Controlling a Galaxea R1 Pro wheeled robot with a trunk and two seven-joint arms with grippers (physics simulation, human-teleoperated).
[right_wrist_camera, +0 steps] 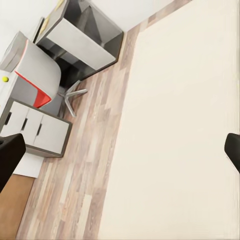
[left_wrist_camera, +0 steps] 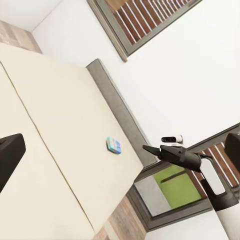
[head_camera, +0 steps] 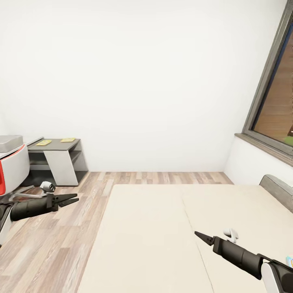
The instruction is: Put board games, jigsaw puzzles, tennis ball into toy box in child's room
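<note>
My left gripper (head_camera: 72,199) hangs over the floor (head_camera: 61,244), jaws wide open; my right gripper (head_camera: 202,236) is over the bed (head_camera: 154,228), jaws also wide open; a blue board game (left_wrist_camera: 114,145) lies flat by the headboard (left_wrist_camera: 120,115), long axis roughly along it.

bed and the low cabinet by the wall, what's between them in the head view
Only bare wood-plank floor lies between the bed and the cabinet in the head view. The left gripper hangs above that stretch of floor, holding nothing.

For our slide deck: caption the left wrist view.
Blue board game lying on the beige bed near the headboard, right gripper alongside.
</note>
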